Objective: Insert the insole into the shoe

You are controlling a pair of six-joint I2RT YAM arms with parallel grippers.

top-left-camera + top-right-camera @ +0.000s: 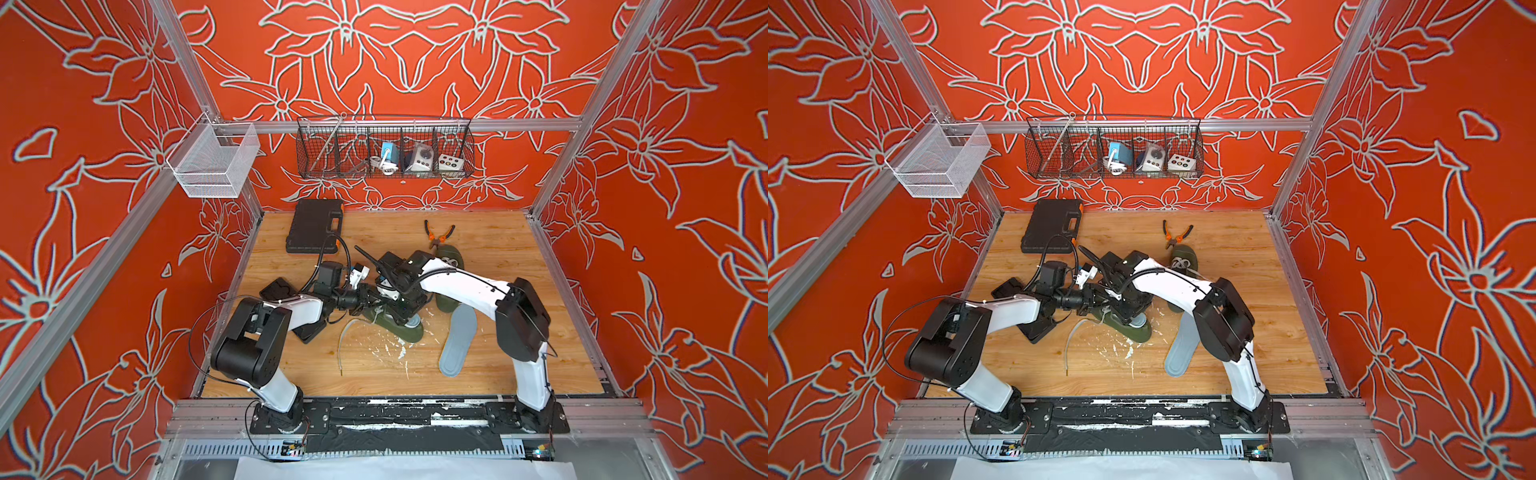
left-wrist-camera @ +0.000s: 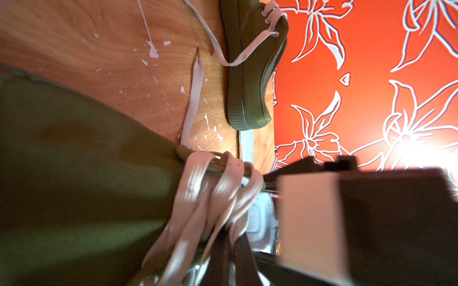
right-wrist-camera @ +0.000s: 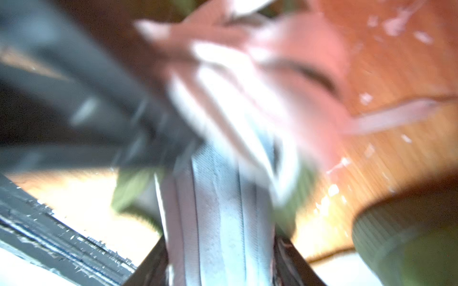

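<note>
Sticking from shoe (image 1: 409, 336), insole (image 3: 218, 210); left pincer (image 1: 372, 302) clenched; right pincer (image 3: 219, 240) state unclear

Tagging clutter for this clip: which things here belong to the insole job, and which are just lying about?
Job: green shoe at centre; grey insole at its opening; possibly the second shoe and loose insole.
Lying about: pliers; black case; wire wall rack; white mesh basket.
</note>
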